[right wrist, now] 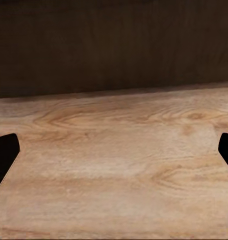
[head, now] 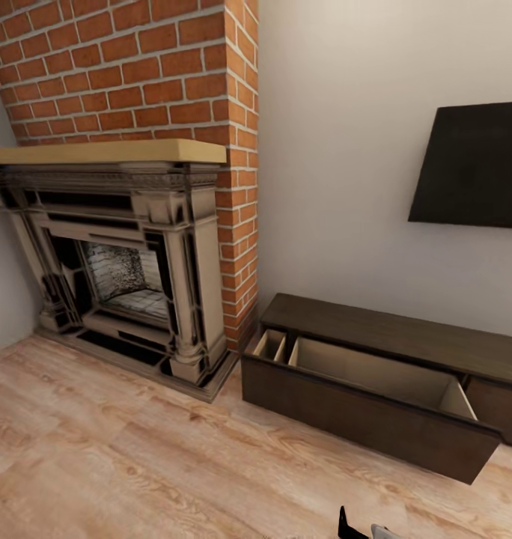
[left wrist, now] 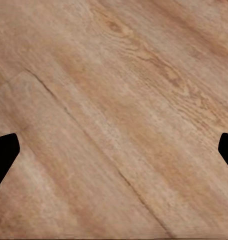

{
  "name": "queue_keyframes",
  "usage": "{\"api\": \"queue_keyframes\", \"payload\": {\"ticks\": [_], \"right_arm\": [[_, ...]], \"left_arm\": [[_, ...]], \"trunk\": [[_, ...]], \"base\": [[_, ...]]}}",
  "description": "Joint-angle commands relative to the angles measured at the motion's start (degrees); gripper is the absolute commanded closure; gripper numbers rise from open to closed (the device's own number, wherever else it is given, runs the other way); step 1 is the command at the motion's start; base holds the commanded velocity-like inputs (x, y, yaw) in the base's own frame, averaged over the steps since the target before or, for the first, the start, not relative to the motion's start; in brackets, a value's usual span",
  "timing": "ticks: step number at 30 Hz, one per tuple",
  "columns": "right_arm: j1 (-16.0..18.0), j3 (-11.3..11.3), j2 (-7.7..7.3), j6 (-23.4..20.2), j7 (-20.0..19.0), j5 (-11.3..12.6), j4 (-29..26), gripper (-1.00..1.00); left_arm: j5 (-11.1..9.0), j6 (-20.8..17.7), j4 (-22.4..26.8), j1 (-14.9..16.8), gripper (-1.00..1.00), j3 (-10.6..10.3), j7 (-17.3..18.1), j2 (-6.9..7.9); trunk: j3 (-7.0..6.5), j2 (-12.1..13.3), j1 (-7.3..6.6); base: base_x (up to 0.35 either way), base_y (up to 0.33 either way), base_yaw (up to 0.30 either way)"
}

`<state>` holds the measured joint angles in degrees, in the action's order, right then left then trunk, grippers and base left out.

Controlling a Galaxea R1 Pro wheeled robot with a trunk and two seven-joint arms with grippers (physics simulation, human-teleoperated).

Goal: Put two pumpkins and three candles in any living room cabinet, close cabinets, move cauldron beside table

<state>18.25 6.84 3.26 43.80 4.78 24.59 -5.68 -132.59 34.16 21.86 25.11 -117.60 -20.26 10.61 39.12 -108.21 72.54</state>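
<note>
A brick chimney (head: 136, 67) is being shown at the left of the head view, with a pale wooden mantel (head: 106, 152) lying across an ornate fireplace (head: 121, 269) beneath it. To the right, the cabinet (head: 391, 374) is standing low against the pale wall (head: 338, 150), its long drawer (head: 376, 397) being held pulled out over the wood floor (head: 99, 449); the beige inside is being seen bare, with a divider near its left end. A dark screen (head: 473, 168) is being displayed on the wall above the cabinet. In the left wrist view, the left gripper (left wrist: 114, 155) is being held with fingers spread wide above bare floor planks. In the right wrist view, the right gripper (right wrist: 114, 155) is likewise being held spread apart, nothing between its fingers, facing the dark cabinet front across the floor.
</note>
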Motion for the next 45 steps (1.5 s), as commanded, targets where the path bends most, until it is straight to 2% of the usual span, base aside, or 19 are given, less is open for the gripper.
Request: {"api": "queue_keyframes", "payload": {"ticks": [1, 9, 23, 35, 38, 40, 45], "right_arm": [[0.03, 0.52, -0.01, 0.15, 0.5, 0.12, 0.02, -1.0], [0.03, 0.48, -0.01, 0.15, 0.5, 0.11, 0.05, -1.0], [0.03, 0.37, 0.08, 0.2, 0.54, 0.47, -0.08, -1.0], [0.03, 0.46, 0.82, 0.18, 0.5, 0.2, -0.04, -1.0], [0.03, 0.46, 0.85, 0.16, 0.5, 0.19, -0.04, -1.0], [0.03, 0.49, 0.8, 0.15, 0.5, 0.09, -0.04, -1.0], [0.03, 0.54, 0.66, 0.03, 0.43, -0.71, -0.02, -1.0]], "left_arm": [[-0.03, 0.26, 0.2, 0.11, -1.0, -0.44, -0.4, 0.02], [-0.03, 0.29, 0.2, 0.11, -1.0, -0.44, -0.39, 0.02], [-0.12, 0.12, 0.12, 0.11, -1.0, -0.44, -0.4, 0.06], [-0.14, -0.13, 0.04, 0.11, -1.0, -0.3, -0.51, 0.27], [-0.13, -2.92, -0.54, 0.11, -1.0, -0.27, -0.46, 0.22], [-0.19, -6.45, -2.35, 0.11, -1.0, -0.27, -0.34, -0.11], [-0.21, -7.37, -2.92, 0.11, -1.0, -0.26, -0.31, -0.59]], "trunk": [[0.06, -0.03, -0.03], [0.06, -0.03, -0.03], [0.06, -0.03, -0.03], [-2.1, 4.78, -2.67], [-2.63, 5.98, -3.33], [-2.99, 6.78, -3.77], [-3.89, 8.79, -4.87]], "base": [[-0.271, 0.207, 0.28], [-0.251, 0.221, 0.28], [-0.018, 0.086, 0.28], [0.0, 0.0, 0.28], [0.0, 0.0, 0.282], [0.0, 0.0, 0.285], [0.0, 0.0, 0.287]]}}
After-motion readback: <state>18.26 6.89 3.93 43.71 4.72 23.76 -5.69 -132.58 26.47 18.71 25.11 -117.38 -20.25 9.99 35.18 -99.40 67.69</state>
